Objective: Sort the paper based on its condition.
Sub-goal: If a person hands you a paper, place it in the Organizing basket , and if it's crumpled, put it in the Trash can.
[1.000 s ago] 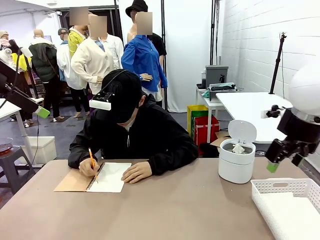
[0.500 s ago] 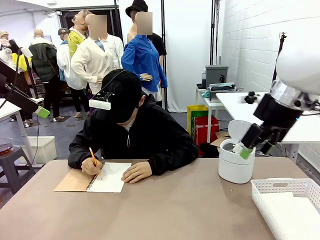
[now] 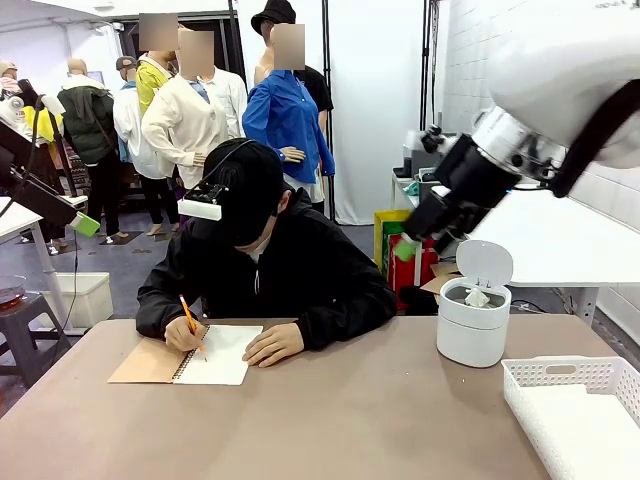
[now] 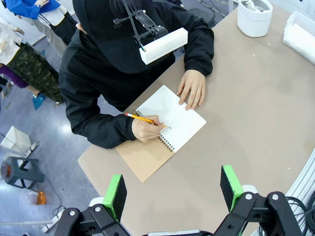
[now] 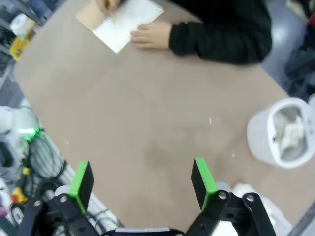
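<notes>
A person at the far side writes with a pencil point(image 4: 145, 119) on the open white page of a spiral notebook point(image 3: 218, 354) point(image 4: 172, 122) point(image 5: 127, 23), the other hand flat on the page. Flat white paper point(image 3: 585, 432) lies in the lattice basket. Crumpled paper point(image 3: 478, 297) point(image 5: 291, 132) sits in the open bin. My right gripper point(image 3: 410, 246) point(image 5: 141, 178) hangs open and empty, high above the table on the near side of the bin. My left gripper point(image 4: 173, 189) is open and empty, high over the table's near-left edge, looking down on the notebook.
A white round bin point(image 3: 472, 325) point(image 5: 275, 135) point(image 4: 254, 15) with its lid up stands at the table's far right. A white lattice basket point(image 3: 560, 372) point(image 4: 300, 30) fills the near right corner. Bare brown tabletop point(image 3: 350, 420) spans the middle.
My right arm has swung up and leftward, from low beside the basket, past the bin, to high over the table in front of it. The person keeps writing in the notebook.
</notes>
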You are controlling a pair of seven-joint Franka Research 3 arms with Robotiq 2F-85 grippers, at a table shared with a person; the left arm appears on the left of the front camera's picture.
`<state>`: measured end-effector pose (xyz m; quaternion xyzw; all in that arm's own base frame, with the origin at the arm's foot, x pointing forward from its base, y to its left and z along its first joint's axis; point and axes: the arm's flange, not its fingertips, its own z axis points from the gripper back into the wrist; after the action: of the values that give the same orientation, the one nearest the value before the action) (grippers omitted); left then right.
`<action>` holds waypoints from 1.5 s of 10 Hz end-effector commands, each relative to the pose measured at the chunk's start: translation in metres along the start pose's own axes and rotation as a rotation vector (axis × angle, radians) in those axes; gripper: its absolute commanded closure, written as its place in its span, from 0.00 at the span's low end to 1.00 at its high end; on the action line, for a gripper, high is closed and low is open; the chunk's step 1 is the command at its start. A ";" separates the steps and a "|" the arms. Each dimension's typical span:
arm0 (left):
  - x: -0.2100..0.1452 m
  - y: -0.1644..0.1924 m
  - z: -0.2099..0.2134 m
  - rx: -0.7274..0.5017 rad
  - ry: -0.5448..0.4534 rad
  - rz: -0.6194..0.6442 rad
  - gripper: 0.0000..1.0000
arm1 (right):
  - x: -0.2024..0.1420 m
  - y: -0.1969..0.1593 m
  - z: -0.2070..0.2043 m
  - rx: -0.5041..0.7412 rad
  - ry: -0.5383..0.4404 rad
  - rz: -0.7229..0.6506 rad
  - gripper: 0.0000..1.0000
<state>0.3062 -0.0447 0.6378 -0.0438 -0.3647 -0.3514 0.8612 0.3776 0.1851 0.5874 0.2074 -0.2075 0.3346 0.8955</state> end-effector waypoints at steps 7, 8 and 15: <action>0.000 0.001 0.000 0.000 0.001 0.002 0.00 | 0.049 0.011 -0.013 0.038 -0.134 0.118 0.00; 0.000 0.001 0.000 0.000 0.001 0.002 0.00 | 0.061 0.025 -0.007 0.022 -0.131 0.136 0.00; 0.000 0.001 0.000 0.000 0.001 0.002 0.00 | 0.075 0.063 0.002 0.092 -0.188 0.313 0.00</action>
<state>0.3063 -0.0447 0.6378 -0.0439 -0.3646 -0.3513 0.8612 0.3841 0.2568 0.6394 0.2235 -0.2910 0.4228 0.8286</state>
